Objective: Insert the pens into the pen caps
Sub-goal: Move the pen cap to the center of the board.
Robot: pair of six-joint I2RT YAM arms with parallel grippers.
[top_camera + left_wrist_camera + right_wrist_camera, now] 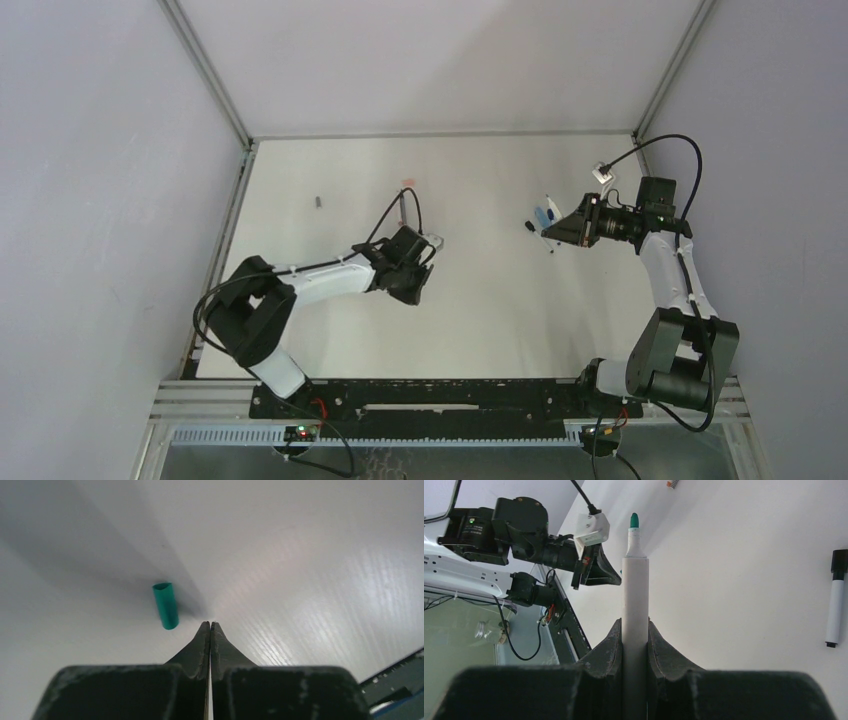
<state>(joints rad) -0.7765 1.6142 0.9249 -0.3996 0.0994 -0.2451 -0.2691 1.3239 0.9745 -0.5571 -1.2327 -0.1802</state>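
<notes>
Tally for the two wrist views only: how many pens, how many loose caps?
Pens: 2 (teal-tipped pen in the right tool, black-ended white pen lying loose)
Loose caps: 1 (teal cap)
Total: 3
Orange-ended piece at the frame edge: cropped, not counted.

Teal cap (165, 605) lies flat, loose. Right gripper (635, 627) clamps white pen (635, 590), teal nib bare; black-ended pen (834, 605) lies apart.
</notes>
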